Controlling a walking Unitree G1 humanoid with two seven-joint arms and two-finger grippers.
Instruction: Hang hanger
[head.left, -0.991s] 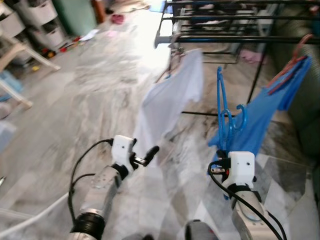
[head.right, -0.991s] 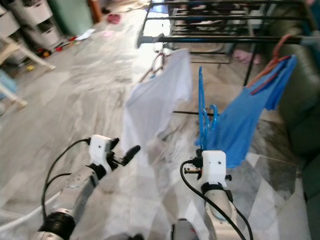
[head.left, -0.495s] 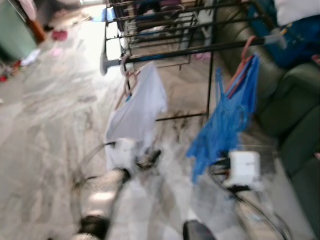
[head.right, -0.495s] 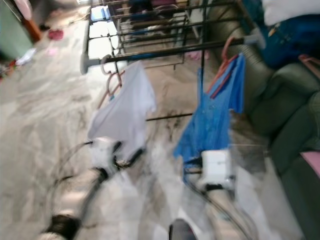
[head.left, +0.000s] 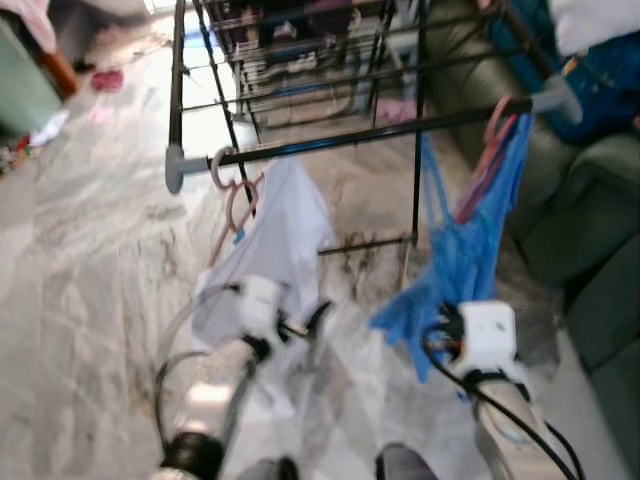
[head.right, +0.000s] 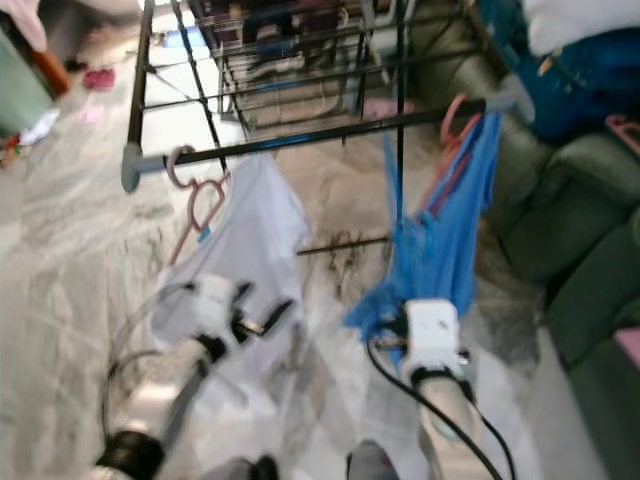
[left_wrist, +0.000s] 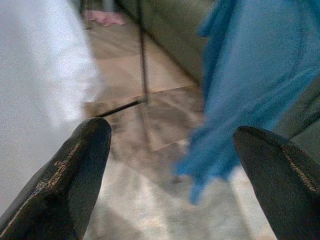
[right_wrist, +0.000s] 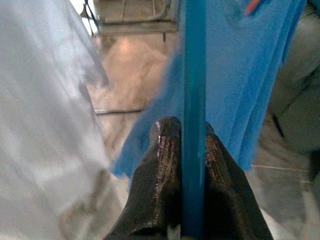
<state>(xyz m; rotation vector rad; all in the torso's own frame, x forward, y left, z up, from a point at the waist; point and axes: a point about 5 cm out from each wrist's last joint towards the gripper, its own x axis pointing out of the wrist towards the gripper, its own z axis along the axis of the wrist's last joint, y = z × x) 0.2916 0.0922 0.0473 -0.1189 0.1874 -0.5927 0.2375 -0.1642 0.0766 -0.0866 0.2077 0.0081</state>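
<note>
Blur across both eye views: right claw (head.left: 450, 322) raised before a blue shirt (head.left: 460, 250) on the drying rack (head.left: 350, 137), white shirt (head.left: 275, 245) beside the left claw (head.left: 305, 322). Left wrist view: fingers (left_wrist: 75, 170) spread wide, nothing between. Right wrist view: fingers (right_wrist: 165, 180) pressed onto an upright blue hanger (right_wrist: 194, 100), probably plastic.
</note>
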